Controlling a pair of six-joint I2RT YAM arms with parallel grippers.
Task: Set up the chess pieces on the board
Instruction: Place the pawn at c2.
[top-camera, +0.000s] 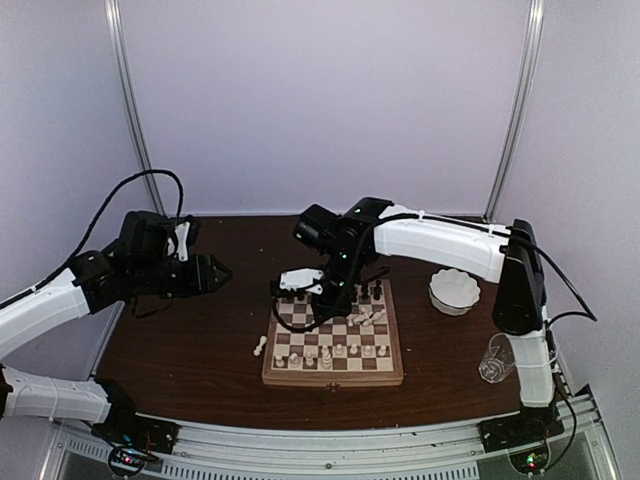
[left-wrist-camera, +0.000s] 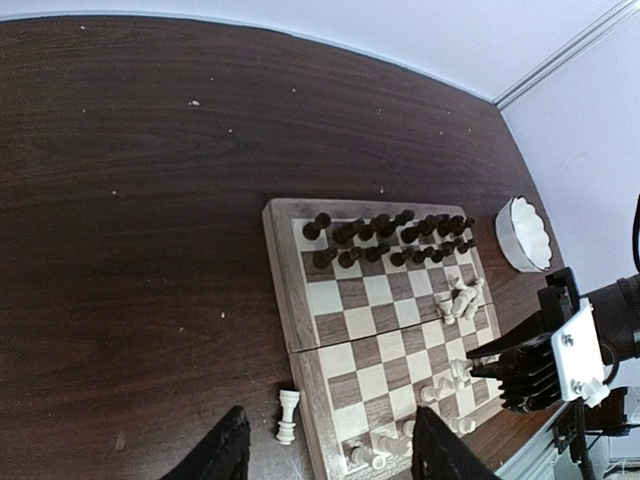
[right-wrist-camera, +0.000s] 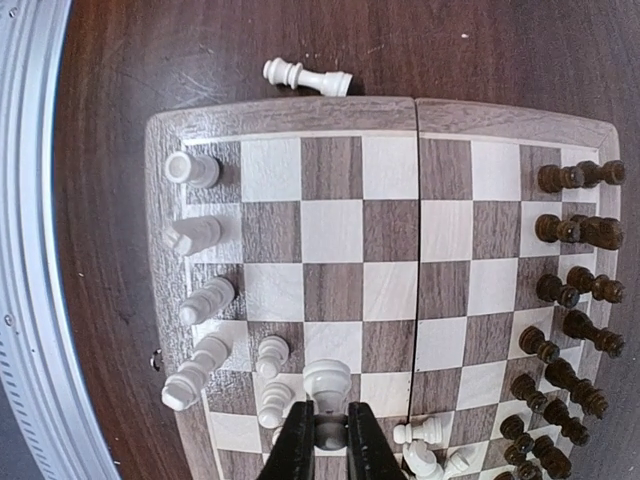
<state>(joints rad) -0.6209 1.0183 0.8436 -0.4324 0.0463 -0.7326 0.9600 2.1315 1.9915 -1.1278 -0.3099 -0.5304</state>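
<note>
My right fingers (right-wrist-camera: 298, 445) clamp a white pawn (right-wrist-camera: 327, 383), with free squares ahead. My left fingers (left-wrist-camera: 222, 455) are partly open, holding nothing, beside the board (left-wrist-camera: 283, 300) edge.

In the top view the board (top-camera: 335, 378) sits at lower centre of the frame on the table (top-camera: 190, 340). A bowl (top-camera: 454, 290) stands to its right, apart from it, and a glass (top-camera: 495, 360) stands further down at the lower right. A fallen piece (top-camera: 261, 346) lies on the table just beside the board's left edge.

In my left wrist view, two rows of pieces (left-wrist-camera: 390, 240) line the board's upper edge, and a heap of pieces (left-wrist-camera: 458, 298) lies on the squares at its right.

My right gripper (right-wrist-camera: 328, 440) is at the bottom centre of its own view, closed around a piece (right-wrist-camera: 326, 382) held above the board. My left gripper (top-camera: 215, 272) hangs over the table, left of the board.
</note>
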